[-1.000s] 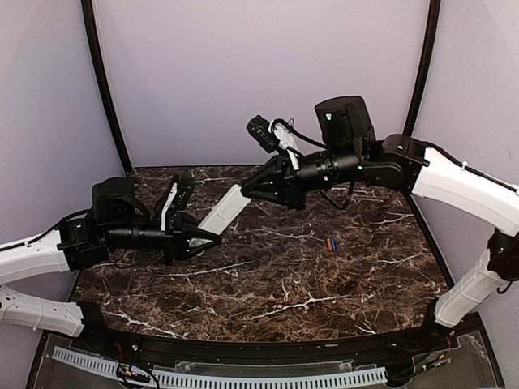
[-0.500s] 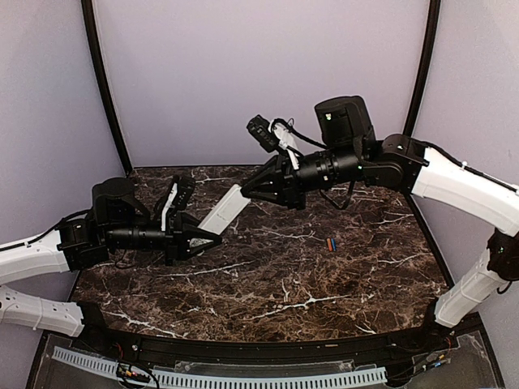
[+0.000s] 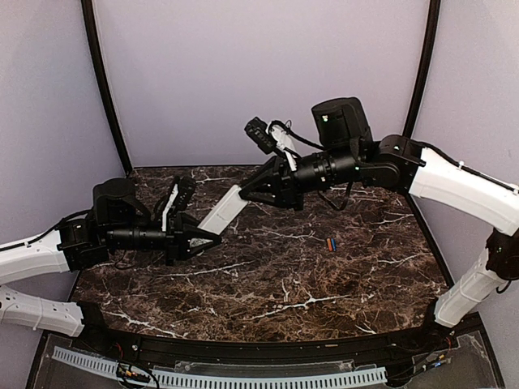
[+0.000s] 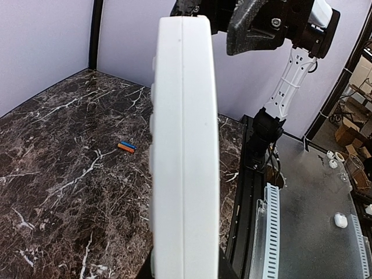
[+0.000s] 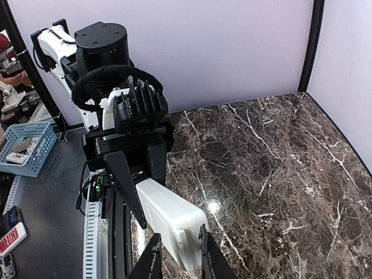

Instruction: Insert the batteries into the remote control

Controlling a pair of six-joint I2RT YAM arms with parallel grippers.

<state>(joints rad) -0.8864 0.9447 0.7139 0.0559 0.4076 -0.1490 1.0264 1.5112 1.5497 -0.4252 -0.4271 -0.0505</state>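
Observation:
The remote control (image 3: 225,208), a slim white bar, hangs in the air over the table's left half. My left gripper (image 3: 212,237) is shut on its near end; in the left wrist view the remote (image 4: 185,145) stands edge-on and hides most of the gripper (image 4: 185,270). My right gripper (image 5: 179,253) straddles the remote's far end (image 5: 171,218), fingers slightly spread, with a small gap at the left finger. It also shows from above (image 3: 247,191). The orange-red and blue batteries (image 3: 331,242) lie side by side on the table to the right, also in the left wrist view (image 4: 126,147).
The dark marble table (image 3: 276,284) has black posts at its back corners and lilac walls behind. A white slotted cable duct (image 3: 219,378) runs along the near edge. A blue basket (image 5: 26,148) stands off the table.
My right gripper has opened a little at the remote's far end. The left arm, the remote and the batteries have not moved.

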